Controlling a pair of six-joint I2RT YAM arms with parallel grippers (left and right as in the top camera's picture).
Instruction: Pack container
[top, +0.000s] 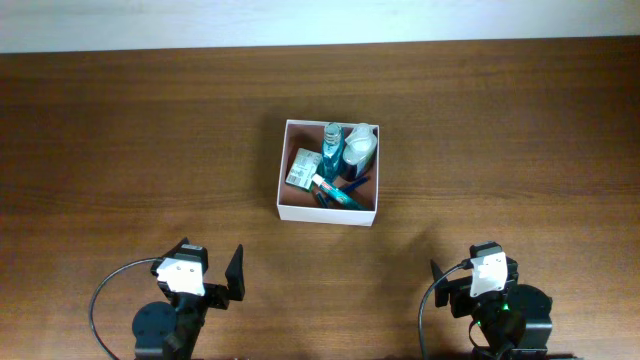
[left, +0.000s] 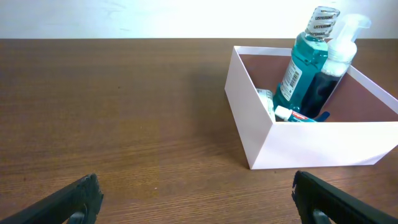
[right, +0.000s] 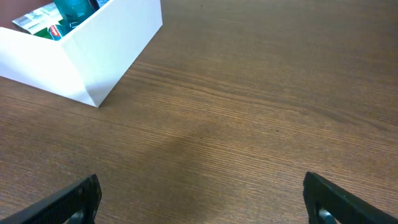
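The container (top: 281, 175), a square white box with a pinkish-brown inside, stands at the table's middle. It holds a teal mouthwash bottle (top: 332, 146), a white pump bottle (top: 359, 147), a green-white soap packet (top: 302, 167) and a toothpaste tube (top: 336, 192). The container also shows in the left wrist view (left: 292, 143) and the right wrist view (right: 93, 46). My left gripper (left: 196, 199) is open and empty near the front left. My right gripper (right: 202, 199) is open and empty near the front right. Both are well short of the container.
The wooden table (top: 120, 140) stretches around the container. A pale wall strip runs along the table's far edge (top: 320, 20). Black cables loop beside both grippers.
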